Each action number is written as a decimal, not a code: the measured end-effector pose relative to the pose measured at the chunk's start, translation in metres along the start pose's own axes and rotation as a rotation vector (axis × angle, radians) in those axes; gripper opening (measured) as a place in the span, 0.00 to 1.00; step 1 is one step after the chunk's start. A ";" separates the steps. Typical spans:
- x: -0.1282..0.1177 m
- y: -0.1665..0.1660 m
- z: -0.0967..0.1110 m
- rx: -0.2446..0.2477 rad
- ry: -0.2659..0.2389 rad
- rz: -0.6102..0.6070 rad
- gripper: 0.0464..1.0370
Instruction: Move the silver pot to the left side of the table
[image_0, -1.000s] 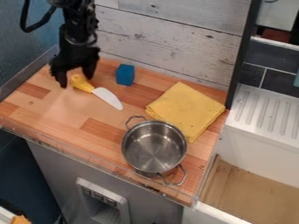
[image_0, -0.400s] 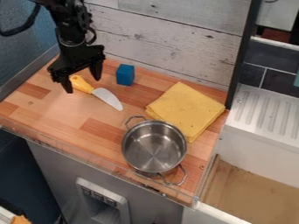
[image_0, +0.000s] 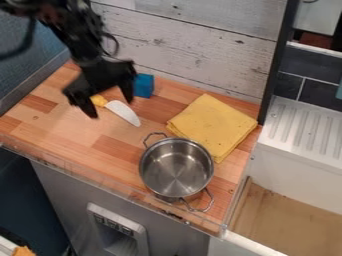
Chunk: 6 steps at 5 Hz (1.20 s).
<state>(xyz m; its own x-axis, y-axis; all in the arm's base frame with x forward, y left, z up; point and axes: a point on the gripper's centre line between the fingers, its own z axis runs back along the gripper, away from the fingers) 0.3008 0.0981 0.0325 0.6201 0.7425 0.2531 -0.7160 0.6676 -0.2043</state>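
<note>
My gripper (image_0: 111, 108) hangs over the upper left of the wooden table, its two fingers spread wide with nothing held. It stands above the knife, hiding part of the yellow handle. The silver pot (image_0: 176, 168) sits upright near the table's front right edge, well to the lower right of the gripper. One looped handle points to the pot's upper left and the other to its lower right. Its inside holds nothing.
A toy knife (image_0: 123, 112) lies below the gripper, with a blue block (image_0: 143, 85) just right of it. A folded yellow cloth (image_0: 212, 124) lies behind the pot. A clear rim (image_0: 87, 172) runs along the front edge; a white sink (image_0: 300, 175) is at right.
The gripper has moved right and toward the front edge, from the knife's handle side to over the knife, staying open. Pot, cloth, knife and block have kept their places.
</note>
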 end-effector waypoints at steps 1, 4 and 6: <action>-0.032 -0.014 0.000 -0.029 0.041 -0.130 0.96; -0.073 -0.027 -0.003 -0.034 0.054 -0.314 0.96; -0.081 -0.016 -0.017 0.037 0.070 -0.341 0.92</action>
<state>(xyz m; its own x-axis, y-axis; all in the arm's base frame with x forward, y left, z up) 0.2676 0.0279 -0.0012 0.8453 0.4796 0.2354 -0.4740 0.8766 -0.0838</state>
